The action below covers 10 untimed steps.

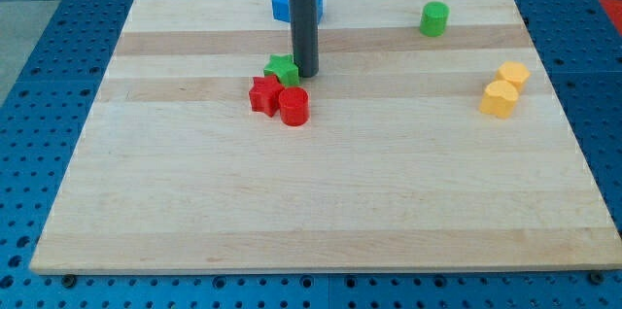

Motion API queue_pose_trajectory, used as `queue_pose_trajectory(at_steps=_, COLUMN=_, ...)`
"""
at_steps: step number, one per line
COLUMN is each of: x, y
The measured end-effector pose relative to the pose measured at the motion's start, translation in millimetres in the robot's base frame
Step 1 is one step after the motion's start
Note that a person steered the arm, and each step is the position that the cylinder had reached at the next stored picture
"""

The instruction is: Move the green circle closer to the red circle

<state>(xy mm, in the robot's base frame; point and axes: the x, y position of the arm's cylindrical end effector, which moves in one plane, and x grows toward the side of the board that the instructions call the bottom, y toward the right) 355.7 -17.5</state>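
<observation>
Green circle [434, 18] sits untouched at upper right, well apart from the red circle [293, 107] at centre-left, where my tip [307, 75] rests; no pincer exists.

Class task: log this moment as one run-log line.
my tip: beside green star | green circle: far right, untouched | red circle: touching red star

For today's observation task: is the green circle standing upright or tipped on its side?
Upright: the green circle shows its flat round top facing up, standing alone near the board's top right.
</observation>
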Motion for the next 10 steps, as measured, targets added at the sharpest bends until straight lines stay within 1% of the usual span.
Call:
queue_pose_trajectory(at_steps=1, x=-26.8, y=52.4)
queue_pose_trajectory(at_steps=2, x=-63.8, y=130.7)
queue_pose_trajectory(at_steps=3, x=-108.1, y=194.6)
queue_pose_trajectory(at_steps=4, x=-162.4, y=220.6)
queue_pose_trajectory(at_steps=7, x=-164.6, y=214.0)
queue_pose_trajectory(at_steps=8, x=-163.7, y=247.9)
queue_pose_trajectory(at_steps=9, x=-162.9, y=313.8)
queue_pose_trajectory(at_steps=10, x=-153.1, y=295.0)
